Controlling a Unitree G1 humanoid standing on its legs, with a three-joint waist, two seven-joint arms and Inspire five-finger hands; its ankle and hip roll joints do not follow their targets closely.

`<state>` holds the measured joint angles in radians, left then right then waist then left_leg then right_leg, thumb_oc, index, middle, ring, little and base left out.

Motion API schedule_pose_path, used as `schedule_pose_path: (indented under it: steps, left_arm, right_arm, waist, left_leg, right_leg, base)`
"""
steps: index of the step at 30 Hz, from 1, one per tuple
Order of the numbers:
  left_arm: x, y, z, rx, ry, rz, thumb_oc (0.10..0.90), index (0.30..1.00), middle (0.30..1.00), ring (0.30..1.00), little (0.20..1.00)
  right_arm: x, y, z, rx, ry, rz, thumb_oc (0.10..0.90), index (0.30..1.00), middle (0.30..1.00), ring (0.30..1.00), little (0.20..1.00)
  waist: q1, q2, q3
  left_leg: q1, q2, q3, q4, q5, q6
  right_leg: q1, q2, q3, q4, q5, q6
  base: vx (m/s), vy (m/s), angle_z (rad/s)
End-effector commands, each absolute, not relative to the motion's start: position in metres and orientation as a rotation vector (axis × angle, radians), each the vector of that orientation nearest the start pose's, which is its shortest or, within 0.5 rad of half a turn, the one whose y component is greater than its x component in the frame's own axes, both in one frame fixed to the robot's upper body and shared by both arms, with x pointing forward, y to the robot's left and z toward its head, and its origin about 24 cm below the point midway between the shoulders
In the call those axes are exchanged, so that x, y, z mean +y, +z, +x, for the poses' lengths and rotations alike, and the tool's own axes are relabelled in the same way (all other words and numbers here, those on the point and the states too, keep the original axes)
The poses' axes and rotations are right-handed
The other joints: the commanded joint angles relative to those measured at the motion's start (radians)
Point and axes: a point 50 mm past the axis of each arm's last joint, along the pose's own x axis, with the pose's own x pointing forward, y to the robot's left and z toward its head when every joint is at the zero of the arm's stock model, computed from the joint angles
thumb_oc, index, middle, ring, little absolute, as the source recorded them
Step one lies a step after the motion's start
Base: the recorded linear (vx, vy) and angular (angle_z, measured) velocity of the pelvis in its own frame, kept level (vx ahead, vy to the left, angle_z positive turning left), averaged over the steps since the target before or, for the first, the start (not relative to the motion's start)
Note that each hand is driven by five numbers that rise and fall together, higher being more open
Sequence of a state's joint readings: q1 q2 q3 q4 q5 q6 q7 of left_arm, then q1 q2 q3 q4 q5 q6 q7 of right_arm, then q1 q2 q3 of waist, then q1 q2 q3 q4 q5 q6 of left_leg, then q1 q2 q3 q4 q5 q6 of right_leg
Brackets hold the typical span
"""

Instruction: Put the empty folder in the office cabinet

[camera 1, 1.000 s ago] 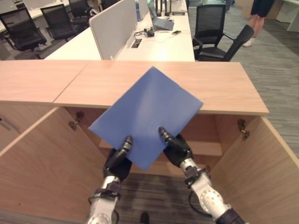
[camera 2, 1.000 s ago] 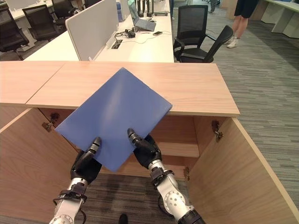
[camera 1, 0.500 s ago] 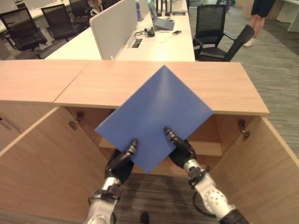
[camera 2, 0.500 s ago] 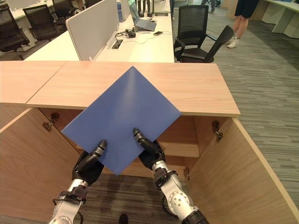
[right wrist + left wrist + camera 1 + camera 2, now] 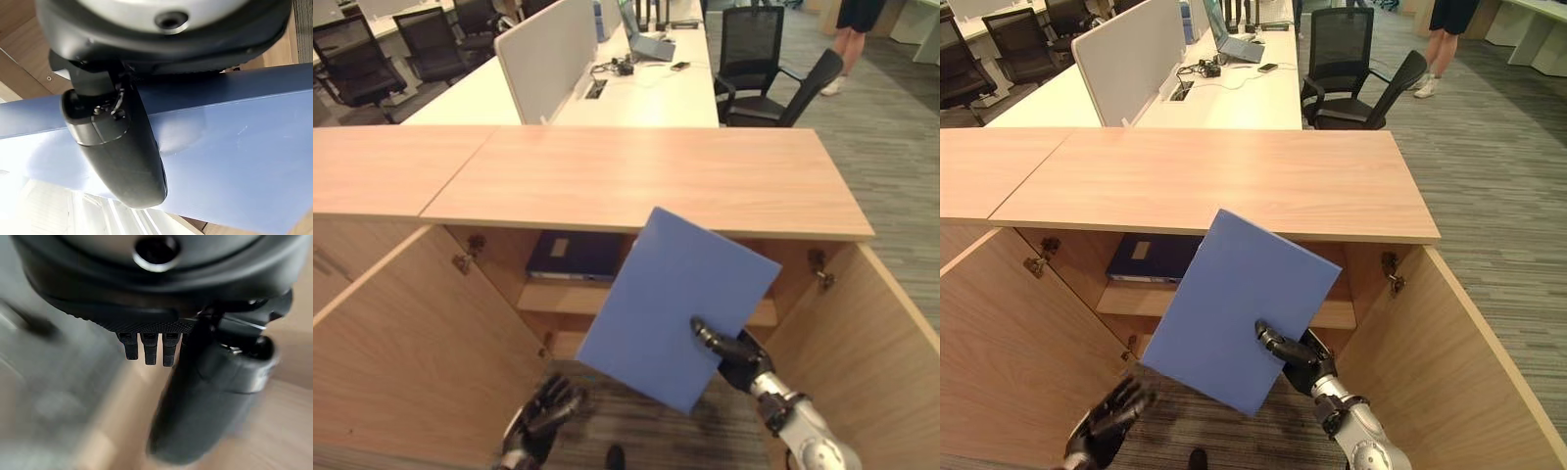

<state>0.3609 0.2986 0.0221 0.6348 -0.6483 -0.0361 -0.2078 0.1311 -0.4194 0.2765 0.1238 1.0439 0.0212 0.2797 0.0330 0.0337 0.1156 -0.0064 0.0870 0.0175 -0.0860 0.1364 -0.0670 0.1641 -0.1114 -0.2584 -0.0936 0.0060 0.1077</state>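
Released by the left hand (image 5: pixel 540 423), now spread-fingered and low, the folder (image 5: pixel 677 304) hangs in front of the open cabinet (image 5: pixel 646 181), pinched only by the right hand (image 5: pixel 729 350), probably for one-handed insertion onto the shelf (image 5: pixel 570 297).

A white desk (image 5: pixel 646 93) with a grey divider screen (image 5: pixel 548 54) and an open laptop (image 5: pixel 646 37); black office chairs (image 5: pixel 769 73) alongside; a person's legs (image 5: pixel 847 39) beyond.
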Motion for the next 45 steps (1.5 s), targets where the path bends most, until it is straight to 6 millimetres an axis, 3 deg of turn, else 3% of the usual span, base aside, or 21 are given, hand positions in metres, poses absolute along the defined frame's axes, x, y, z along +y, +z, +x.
schedule_pose_path:
  steps: [1, 6, 7, 15, 22, 28, 33, 38, 41, 43, 45]
  left_arm:
    - [0.275, -0.111, 0.097, 0.785, 0.149, -0.193, 0.8, 0.9, 0.9, 0.9, 0.9]
    - [0.271, -0.127, 0.079, 0.931, 0.075, -0.096, 0.8, 0.9, 0.9, 0.9, 0.9]
    - [0.265, -0.137, 0.066, 1.025, 0.025, -0.042, 0.8, 0.9, 0.9, 0.9, 0.9]
    - [0.255, -0.145, 0.072, 1.076, -0.034, 0.028, 0.8, 0.9, 0.9, 0.9, 0.9]
    - [0.257, -0.145, 0.079, 1.085, -0.059, 0.072, 0.8, 0.9, 0.9, 0.9, 0.9]
    - [0.259, -0.147, 0.076, 1.115, -0.049, 0.088, 0.8, 0.9, 0.9, 0.9, 0.9]
    - [0.254, -0.15, 0.072, 1.133, -0.055, 0.083, 0.8, 0.9, 0.9, 0.9, 0.9]
    - [0.244, -0.153, 0.071, 1.127, -0.059, 0.069, 0.8, 0.9, 0.9, 0.9, 0.9]
    - [0.243, -0.151, 0.076, 1.103, -0.047, 0.062, 0.8, 0.9, 0.9, 0.9, 0.9]
    - [0.242, -0.149, 0.084, 1.066, -0.028, 0.064, 0.8, 0.9, 0.9, 0.9, 0.9]
    - [0.241, -0.147, 0.089, 1.045, -0.025, 0.066, 0.8, 0.9, 0.9, 0.9, 0.9]
  right_arm:
    - [-0.162, 0.029, 0.23, 0.099, 0.492, 0.729, 0.4, 0.3, 0.3, 0.3, 0.3]
    - [-0.163, 0.015, 0.224, 0.17, 0.488, 0.699, 0.4, 0.3, 0.3, 0.3, 0.3]
    - [-0.162, 0.001, 0.22, 0.229, 0.465, 0.696, 0.4, 0.3, 0.3, 0.3, 0.3]
    - [-0.161, -0.029, 0.223, 0.338, 0.367, 0.663, 0.4, 0.3, 0.3, 0.3, 0.3]
    - [-0.176, -0.043, 0.221, 0.437, 0.379, 0.445, 0.4, 0.3, 0.3, 0.3, 0.3]
    - [-0.181, -0.057, 0.223, 0.463, 0.249, 0.513, 0.4, 0.3, 0.3, 0.3, 0.3]
    - [-0.179, -0.056, 0.235, 0.395, 0.103, 0.686, 0.4, 0.3, 0.3, 0.3, 0.3]
    - [-0.181, -0.028, 0.275, 0.166, -0.104, 0.963, 0.4, 0.3, 0.3, 0.3, 0.3]
    - [-0.184, -0.019, 0.288, 0.106, -0.174, 1.031, 0.4, 0.3, 0.3, 0.3, 0.3]
    - [-0.191, -0.001, 0.308, 0.014, -0.268, 1.108, 0.4, 0.3, 0.3, 0.3, 0.3]
    - [-0.198, 0.007, 0.316, -0.023, -0.299, 1.127, 0.4, 0.3, 0.3, 0.3, 0.3]
  waist:
    - [0.011, -0.024, -0.003]
    - [0.007, -0.023, 0.001]
    - [0.007, -0.023, 0.006]
    - [0.015, -0.027, 0.023]
    - [0.03, -0.031, 0.031]
    - [0.039, -0.031, 0.028]
    - [0.048, -0.026, 0.029]
    - [0.068, -0.01, 0.037]
    - [0.079, -0.004, 0.045]
    - [0.097, 0.007, 0.056]
    - [0.106, 0.012, 0.064]
  left_leg:
    - [0.076, 0.0, 0.008, -0.001, -0.126, -0.029]
    - [0.067, 0.0, 0.006, -0.001, -0.124, -0.031]
    - [0.06, 0.0, 0.005, -0.001, -0.122, -0.031]
    - [0.041, -0.002, -0.014, -0.001, -0.118, -0.031]
    - [0.025, -0.009, -0.043, -0.001, -0.116, -0.031]
    - [0.024, -0.013, -0.055, -0.001, -0.119, -0.028]
    - [0.026, -0.016, -0.061, -0.001, -0.124, -0.025]
    - [0.024, -0.02, -0.074, -0.001, -0.127, -0.022]
    - [0.017, -0.022, -0.081, 0.0, -0.126, -0.021]
    - [0.004, -0.025, -0.092, 0.003, -0.122, -0.022]
    - [-0.003, -0.028, -0.099, 0.004, -0.12, -0.022]
  right_leg:
    - [-0.024, 0.001, -0.002, 0.008, -0.053, 0.013]
    - [-0.033, 0.001, -0.004, 0.008, -0.053, 0.014]
    - [-0.04, 0.001, -0.004, 0.01, -0.053, 0.014]
    - [-0.05, 0.001, -0.012, 0.013, -0.057, 0.013]
    - [-0.047, -0.003, -0.036, 0.013, -0.064, 0.012]
    - [-0.043, -0.004, -0.046, 0.014, -0.067, 0.012]
    - [-0.041, -0.006, -0.048, 0.015, -0.07, 0.012]
    - [-0.04, -0.006, -0.056, 0.019, -0.076, 0.011]
    - [-0.044, -0.006, -0.059, 0.019, -0.078, 0.011]
    - [-0.048, -0.006, -0.068, 0.02, -0.082, 0.01]
    - [-0.051, -0.005, -0.072, 0.02, -0.083, 0.009]
  base:
    - [0.0, -0.008, 0.05]
    - [-0.01, 0.001, 0.1]
    - [-0.01, -0.009, 0.13]
    - [0.0, -0.005, 0.02]
    - [0.0, -0.008, 0.11]
    - [0.02, -0.001, 0.11]
    - [0.01, 0.001, 0.01]
    - [0.0, 0.0, 0.01]
    - [-0.01, -0.006, 0.12]
    - [-0.03, -0.014, 0.14]
    - [-0.04, -0.011, 0.11]
